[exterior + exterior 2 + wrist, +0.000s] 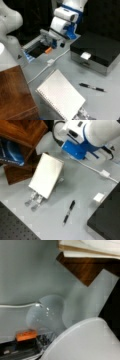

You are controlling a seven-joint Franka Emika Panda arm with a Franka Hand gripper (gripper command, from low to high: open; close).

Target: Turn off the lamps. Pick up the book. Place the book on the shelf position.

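grey tabletop (107,105), black backdrop (105,17)

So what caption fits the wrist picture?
Wrist view: a lamp's clear round base near an orange block, white cable across the grey table.

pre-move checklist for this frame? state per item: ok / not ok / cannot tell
1. Gripper position: the gripper is high above the table, beside the orange block, far from the book. ok for the lamp step.
2. Gripper empty: nothing visible in it; it is open. ok.
3. Lamps off: a lamp's clear base shows in the wrist view; whether the lamps are off, cannot tell.
4. Book free to pick: the book lies tilted on a small stand, nothing on top. ok.
5. Shelf position: a blue book is in the wooden shelf; whether there is room beside it, cannot tell.
6. Clutter near the book: the pen and white cable lie apart from it. ok.
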